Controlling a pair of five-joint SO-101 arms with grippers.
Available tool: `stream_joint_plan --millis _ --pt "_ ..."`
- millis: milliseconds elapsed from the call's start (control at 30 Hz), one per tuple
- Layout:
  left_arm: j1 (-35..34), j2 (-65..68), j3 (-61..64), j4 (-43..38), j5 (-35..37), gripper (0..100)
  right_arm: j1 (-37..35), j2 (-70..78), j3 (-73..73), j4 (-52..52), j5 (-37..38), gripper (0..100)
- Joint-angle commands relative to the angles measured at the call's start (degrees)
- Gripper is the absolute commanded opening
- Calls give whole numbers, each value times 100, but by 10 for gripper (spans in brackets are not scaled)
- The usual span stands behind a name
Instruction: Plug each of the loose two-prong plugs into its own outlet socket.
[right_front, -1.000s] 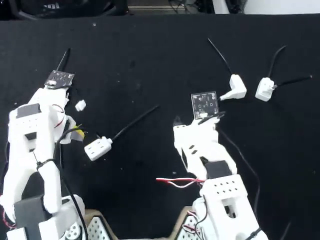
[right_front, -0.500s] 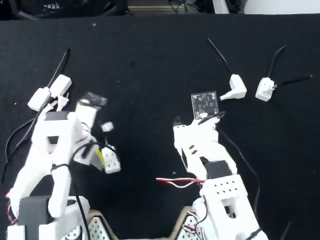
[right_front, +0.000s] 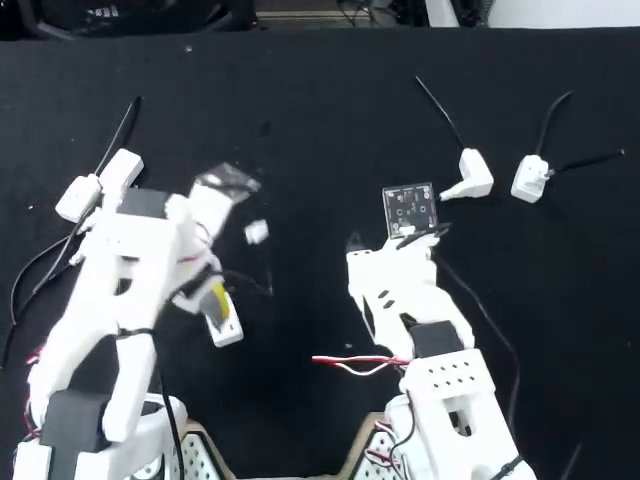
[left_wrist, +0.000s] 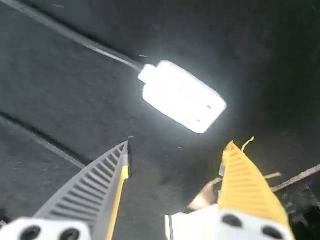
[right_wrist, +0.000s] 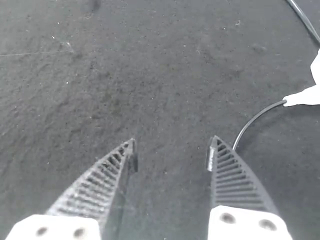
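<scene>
High camera overlooking table (right_front: 300, 90), wrist cameras close above its surface

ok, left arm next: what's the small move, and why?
Probably ease the left gripper forward and down over the socket. Its jaws stand open and empty, and the socket lies flat on the table just beyond its tips, not between them. Closing now would likely grab nothing.

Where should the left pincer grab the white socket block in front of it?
Probably mid-body, across the two long sides of the socket block, from above with the open left pincer. Its cable leaves one short end and the slots sit near the other, so the middle keeps both free.
</scene>
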Motion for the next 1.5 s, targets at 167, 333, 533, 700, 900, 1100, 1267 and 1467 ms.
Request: stream_joint_plan --millis 167,333,533,700,900,1100,1267,1467 --pt "-1095 -9 171 -185 -1495 296 105 -127 -365 -123 -26 219" --pt "-866 -62 1288 -1389 -1011 296 105 -127 -374 -123 -26 219" --pt "453 -70 2026 -2576 193 296 105 -127 -365 -123 -26 219" --pt "1244 -9 2105 -3446 941 296 105 -127 -356 -123 -18 219" --pt "1305 -44 2316 -4273 1714 296 105 -127 -356 -123 -18 219" --pt "1121 -202 1657 -3499 1749 296 105 -127 -356 -114 -18 219" --pt "242 -114 787 -3253 1846 296 105 -127 -356 -114 -18 219" --pt "-505 1037 725 -3727 1846 296 105 -127 -347 -88 -26 219"
